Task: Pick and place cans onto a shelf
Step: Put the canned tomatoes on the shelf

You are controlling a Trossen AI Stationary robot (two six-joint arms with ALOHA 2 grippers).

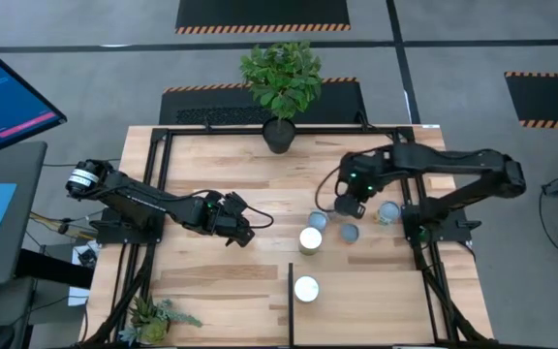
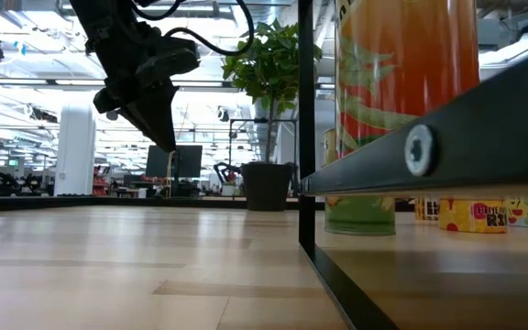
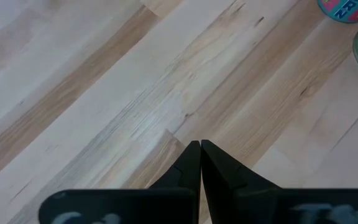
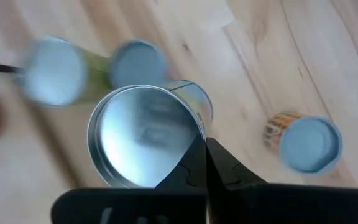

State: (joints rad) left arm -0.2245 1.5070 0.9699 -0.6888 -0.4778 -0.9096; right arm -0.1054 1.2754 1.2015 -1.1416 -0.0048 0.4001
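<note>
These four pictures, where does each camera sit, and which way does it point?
High view: above the table, looking straight down; shows both arms, the left gripper, the right gripper and the cans.
Low view: at tabletop height, looking level across the wood; the left gripper hangs in from above.
Left wrist view: on the left arm, facing bare tabletop past its shut fingers.
Right wrist view: on the right arm, looking down on can tops past its shut fingers.
Shared: the plant pot appears in both high and low views.
</note>
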